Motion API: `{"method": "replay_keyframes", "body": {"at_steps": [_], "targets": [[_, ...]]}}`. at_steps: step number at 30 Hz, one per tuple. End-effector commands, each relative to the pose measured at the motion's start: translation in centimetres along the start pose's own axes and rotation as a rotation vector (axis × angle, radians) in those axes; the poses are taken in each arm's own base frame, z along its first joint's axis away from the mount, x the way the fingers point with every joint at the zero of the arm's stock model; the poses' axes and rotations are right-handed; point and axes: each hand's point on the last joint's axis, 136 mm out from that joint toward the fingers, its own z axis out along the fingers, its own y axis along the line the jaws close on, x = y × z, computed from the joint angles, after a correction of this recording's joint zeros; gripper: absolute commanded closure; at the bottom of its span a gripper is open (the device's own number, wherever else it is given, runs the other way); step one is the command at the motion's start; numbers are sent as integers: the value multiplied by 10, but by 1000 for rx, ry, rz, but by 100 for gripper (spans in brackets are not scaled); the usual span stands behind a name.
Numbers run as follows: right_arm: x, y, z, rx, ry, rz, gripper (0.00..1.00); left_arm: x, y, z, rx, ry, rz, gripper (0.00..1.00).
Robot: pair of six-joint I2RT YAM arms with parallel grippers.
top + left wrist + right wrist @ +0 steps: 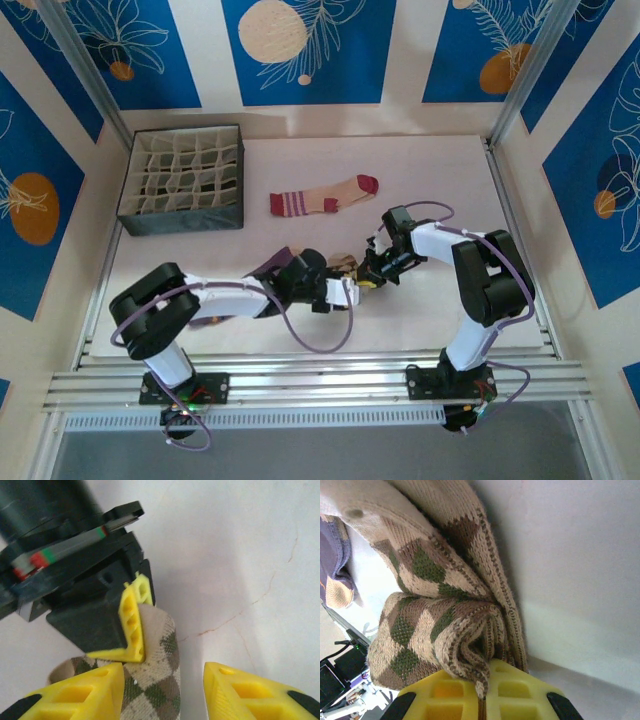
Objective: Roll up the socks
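The brown-tan argyle sock (345, 264) lies bunched on the table between my two grippers. My right gripper (492, 700) is shut on a fold of the argyle sock (435, 595), the knit pinched between its yellow fingertips. My left gripper (162, 692) stands open over the same argyle sock (157, 672), which lies against its left finger (80, 692) and apart from the other. The right gripper's yellow fingers (132, 625) show just ahead. The purple sock (274, 266) lies partly under the left arm; a corner of this purple sock (335, 565) shows beside the argyle one. The tan sock with dark-red toe (325, 196) lies flat farther back.
A dark fabric organizer box (182, 180) with many small cells stands at the back left of the table (450, 180). Patterned walls close the table on three sides. The two arms meet near the table's middle front.
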Motion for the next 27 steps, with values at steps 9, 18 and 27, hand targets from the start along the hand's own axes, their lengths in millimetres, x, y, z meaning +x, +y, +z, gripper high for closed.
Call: {"method": "replay_keyframes", "body": {"at_steps": [9,18,27], "targets": [[21,-36,8,148,77,81,100,46,8,33,-145,208,137,55],[34,-20,-5,63,30,48,68,38,-21,29,55,146,-26,100],[31,1,-53,-35,-217,-57,48,27,-37,16,304,-11,-422,100]]}}
